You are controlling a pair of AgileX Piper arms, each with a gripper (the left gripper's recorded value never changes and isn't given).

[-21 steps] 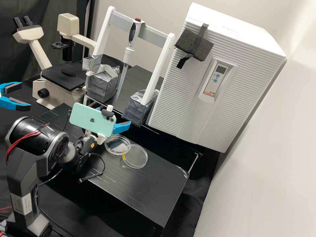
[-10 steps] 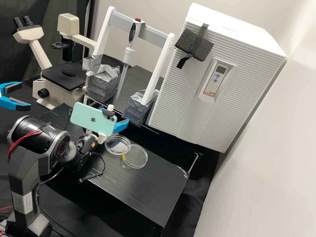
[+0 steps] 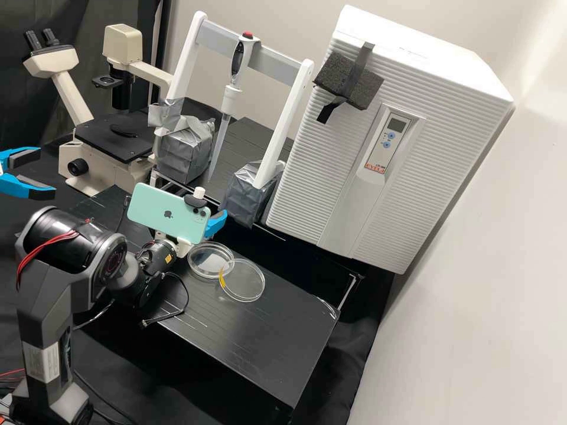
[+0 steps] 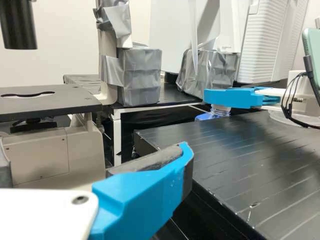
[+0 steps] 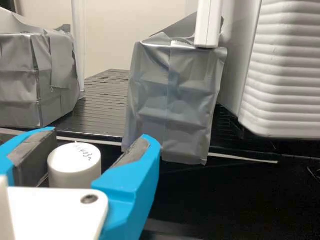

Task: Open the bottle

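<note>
Right gripper (image 5: 95,147) sits over the clear plastic bottle (image 4: 207,116), its bright blue fingers (image 5: 131,170) pinching the white round cap (image 5: 75,161) from both sides, grey pads vs. the cap's wall. There's faint handwriting on top of the cap, too small to read. The bottle stands upright at the far edge of the black ribbed counter (image 3: 260,336), just in front of a grey duct-taped block (image 5: 172,100). In the left wrist view its shoulder & neck show under one blue finger. A mint-green phone (image 3: 168,212) is clamped on the right wrist, w/ one blue finger poking out beside it in the high view.

Left gripper (image 3: 46,171) hangs well apart from the bottle, near the beige microscope (image 3: 88,147). Its fingers (image 4: 145,195) are spread wide w/ nothing btwn them.

A clear round petri dish (image 3: 209,260) lies on the counter just beside the right wrist. A second dish (image 3: 243,280) overlaps its rim & has a yellow mark on its own edge.

Behind stands a white pipette stand (image 3: 283,118), each foot wrapped in a taped block, w/ a white pipette (image 3: 227,100) hanging tip down btwn the legs. Right of the stand is a large white ribbed machine (image 3: 378,147), w/ a black foam pad (image 3: 348,79) strapped at its top edge.
</note>
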